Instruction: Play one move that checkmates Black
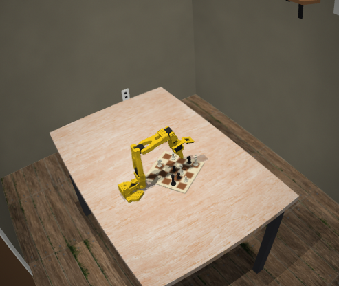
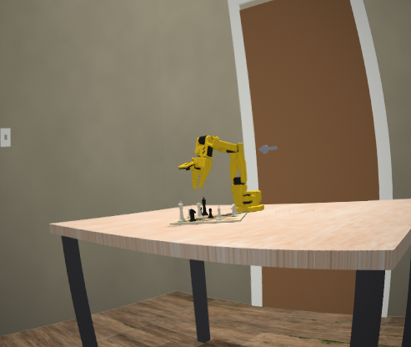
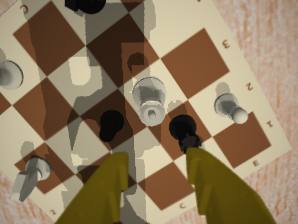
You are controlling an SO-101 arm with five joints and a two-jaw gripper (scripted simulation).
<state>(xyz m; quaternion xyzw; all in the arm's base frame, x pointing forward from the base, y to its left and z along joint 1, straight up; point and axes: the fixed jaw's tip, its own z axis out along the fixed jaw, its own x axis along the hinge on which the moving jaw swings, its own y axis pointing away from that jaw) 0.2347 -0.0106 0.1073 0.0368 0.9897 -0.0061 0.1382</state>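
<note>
The small chessboard (image 1: 176, 172) lies on the table in front of the yellow arm and holds several white and black pieces. My gripper (image 1: 179, 151) hangs well above the board, with its fingers pointing down, also in the exterior view (image 2: 197, 185). In the wrist view the two yellow fingers stand a little apart with nothing between them. Below them stand a white piece (image 3: 150, 102), a black pawn (image 3: 110, 125) on the left, a black piece with a notched top by the right finger, and a white pawn (image 3: 231, 107) near the edge.
More pieces stand around: a white piece (image 3: 10, 75) at the left, a tall white piece (image 3: 30, 175) at the lower left corner and a black piece (image 3: 85, 5) at the top edge. The arm's base (image 1: 130, 190) sits beside the board.
</note>
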